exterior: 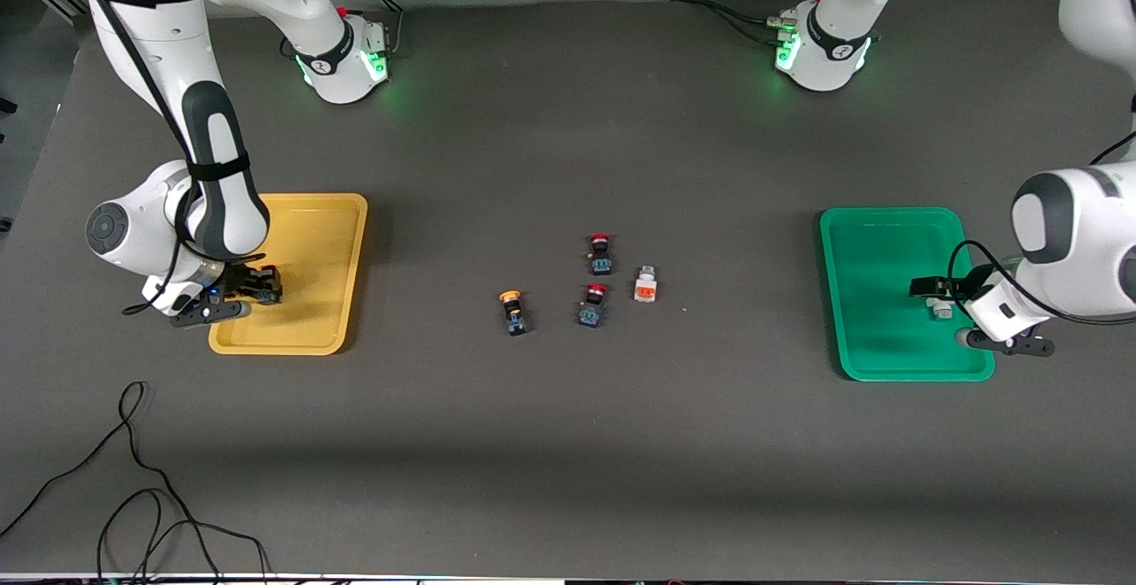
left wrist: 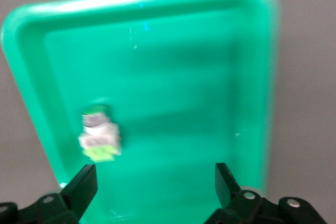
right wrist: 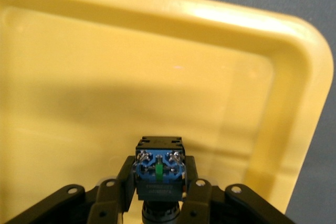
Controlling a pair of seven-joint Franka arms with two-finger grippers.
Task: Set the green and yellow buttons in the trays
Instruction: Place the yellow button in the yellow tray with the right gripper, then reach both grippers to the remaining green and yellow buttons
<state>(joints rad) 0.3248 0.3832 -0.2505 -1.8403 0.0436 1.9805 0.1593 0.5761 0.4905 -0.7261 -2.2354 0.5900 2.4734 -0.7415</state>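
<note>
The left gripper [left wrist: 152, 190] hangs over the shallow green plastic tray [exterior: 852, 239] at the left arm's end of the table, its two black fingers [left wrist: 81, 188] spread wide with nothing between them; the small white-bodied switch with a light-green face [left wrist: 98, 135] lies on the tray floor beneath it, touched by neither finger, close to one long wall. The right gripper [right wrist: 157, 187] sits low over the shallow yellow plastic tray [exterior: 346, 212] at the right arm's end of the table, its fingers pressed onto a dark blue-black switch body [right wrist: 159, 171] with silver terminals; whether that switch touches the tray floor cannot be told.

Both trays have raised rims and rounded corners; most of each floor is bare. On the dark grey table surface [exterior: 568, 443] between the trays stand four loose switches, well apart from either tray: an orange-yellow capped dark-bodied switch [exterior: 513, 310] toward the right arm's end; two red-capped dark-bodied switches [exterior: 600, 252] [exterior: 594, 304], one nearer the front camera than the other; a white-bodied switch with an orange-red face [exterior: 645, 286] just beside them toward the left arm's end. A black cable [exterior: 133, 478] loops over the table corner nearest the front camera at the right arm's end; green lights glow at both arm bases.
</note>
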